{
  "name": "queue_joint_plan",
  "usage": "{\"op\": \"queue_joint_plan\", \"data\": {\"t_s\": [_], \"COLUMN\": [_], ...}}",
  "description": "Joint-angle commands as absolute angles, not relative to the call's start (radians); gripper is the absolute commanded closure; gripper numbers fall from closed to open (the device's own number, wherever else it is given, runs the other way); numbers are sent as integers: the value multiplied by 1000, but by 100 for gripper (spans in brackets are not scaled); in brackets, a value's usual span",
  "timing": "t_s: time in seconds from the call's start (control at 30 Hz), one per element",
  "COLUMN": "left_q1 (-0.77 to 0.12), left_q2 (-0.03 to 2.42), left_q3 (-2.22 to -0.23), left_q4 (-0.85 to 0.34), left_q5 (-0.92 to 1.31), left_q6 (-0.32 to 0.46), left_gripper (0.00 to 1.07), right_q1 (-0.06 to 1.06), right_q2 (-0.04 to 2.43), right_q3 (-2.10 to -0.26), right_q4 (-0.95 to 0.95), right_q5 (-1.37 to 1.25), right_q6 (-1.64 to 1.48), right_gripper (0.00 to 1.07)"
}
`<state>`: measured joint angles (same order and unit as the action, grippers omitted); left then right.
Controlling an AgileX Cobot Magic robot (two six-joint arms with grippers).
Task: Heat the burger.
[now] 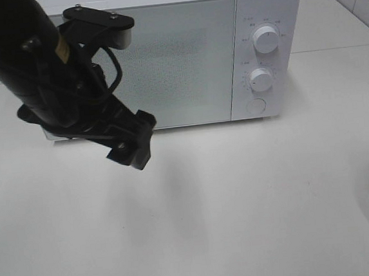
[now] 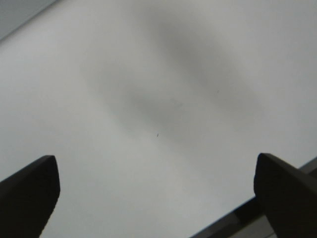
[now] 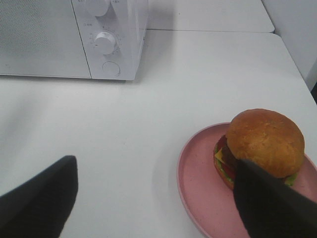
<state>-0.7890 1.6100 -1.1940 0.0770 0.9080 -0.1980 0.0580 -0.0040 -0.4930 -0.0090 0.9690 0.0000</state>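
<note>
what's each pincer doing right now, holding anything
Left pincer: open, empty, above bare table.
Right pincer: open, empty, near the burger on the pink plate.

Bright, even light, soft shadows on the white table (image 1: pixel 242 204); left wrist view blurred.

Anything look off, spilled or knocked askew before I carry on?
Nothing stands out. The burger sits upright and intact on the pink plate, no spills on the table, and the microwave door is shut, its front undamaged.
</note>
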Motion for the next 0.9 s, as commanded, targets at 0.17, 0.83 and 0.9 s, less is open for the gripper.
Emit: {"op": "queue_joint_plan", "data": {"t_s": [0.17,0.83,0.9], "left_q1": [-756,-122,-48], "left_q2": [1532,1292,1225], "left_q3": [-1202,-1201,-1139], "left_q4": [77,-121,-138], "left_q5": [1166,1310,1285], "left_q6": [-179,58,82], "left_gripper": [5,5,5], "right_q1": [55,55,55], "right_q2": [-34,-34,-34], "right_q3": [-490,-490,-490], "right_q4": [-13,-13,-13], "right_q5": [960,960,960], "right_q6": [0,0,0], "right_gripper": [31,31,31]}}
